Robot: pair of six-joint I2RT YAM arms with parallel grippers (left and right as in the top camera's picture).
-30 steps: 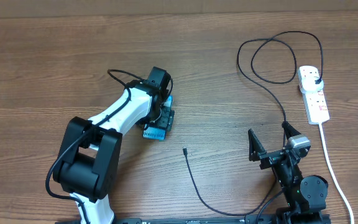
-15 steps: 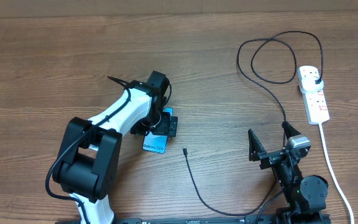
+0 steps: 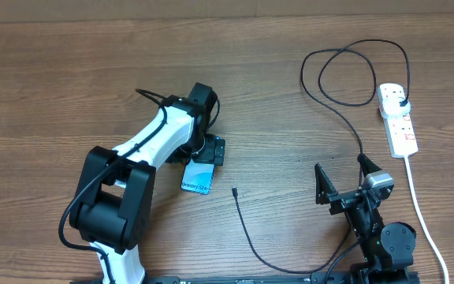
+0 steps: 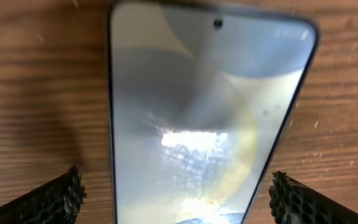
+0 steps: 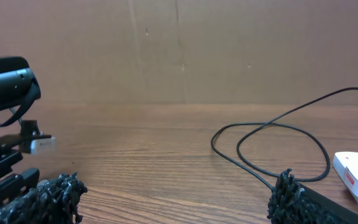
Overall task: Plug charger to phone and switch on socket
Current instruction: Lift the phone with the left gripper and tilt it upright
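Wooden table point(image 3: 53, 63), brown grain, bare apart from the items listed below.

**Left claw.** Your left gripper point(image 4: 176, 200) stands wide apart, holding nothing. Its black textured fingertips point(image 4: 48, 199) sit on either side of the slim rectangular phone with the light blue screen and dark rim point(image 4: 210, 112). Bare wood shows between each pad and the rim. The phone lies flat on the table, screen up, left of centre.

**Right claw.** Your right gripper point(image 3: 344, 178) is also spread and empty, raised at the front right.

**Outward.** The small connector tip point(image 3: 235, 191) of the long thin black charger cable point(image 3: 247, 233) lies just beside the phone's near end, not touching it. The cable runs past the right gripper, loops, and ends at its black plug point(image 3: 401, 101). That plug is seated in the white elongated power strip with red-marked switches point(image 3: 397, 118) at the far right. A thicker white cord point(image 3: 416, 205) trails from the strip to the front edge.

**Step in hand (judgement).** The phone appears placed, and taking up the connector comes next.
- Lift the left arm straight up so a pad does not drag the phone.
- Grip the cable close behind the tip, so that it cannot droop or twist.
- Brace the phone while you insert the tip.

**Views compared.**
- Only the left wrist view shows the gaps at the pads, and the punch-hole lens at one end of the screen.
- Only the overhead view shows the tip and the seated plug.
- The right wrist view gives only the cable loops and a corner of the strip.
- No view shows the port, and I cannot tell the switch position.
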